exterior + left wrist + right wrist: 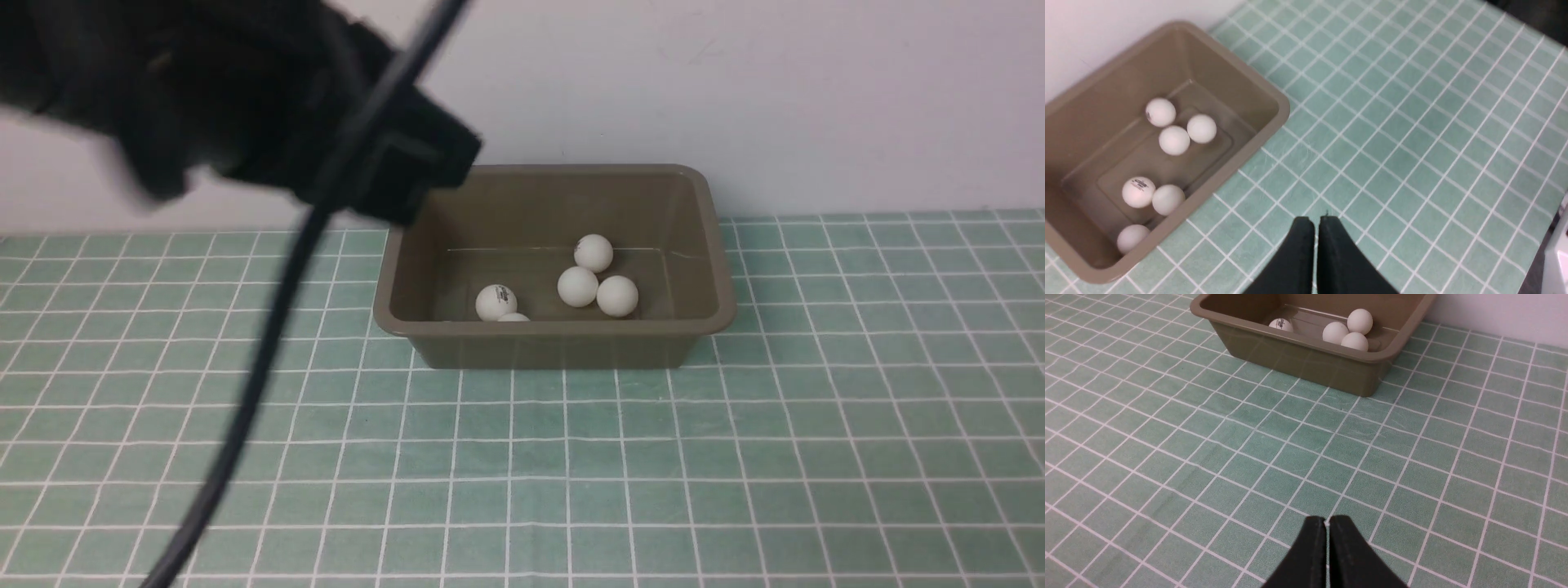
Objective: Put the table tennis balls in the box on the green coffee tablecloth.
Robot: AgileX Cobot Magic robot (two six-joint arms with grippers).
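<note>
Balls: none in either gripper, left gripper and right gripper both pinched closed on nothing above the tablecloth. All six sit in the box (looks done); a low left-arm retreat could clip the rim.

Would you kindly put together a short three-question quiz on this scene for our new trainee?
1. How many table tennis balls lie in the box, going by the left wrist view?
2. True or false: a ball lies loose on the green coffee tablecloth.
3. The left end effector is: A) shut and holding nothing, B) open, C) shut on a ball.

Key
1. Six: three in one cluster, three nearer the other end.
2. False: no view shows one on the cloth.
3. A: its jaws meet over the cloth beside the box, nothing between them.
</note>
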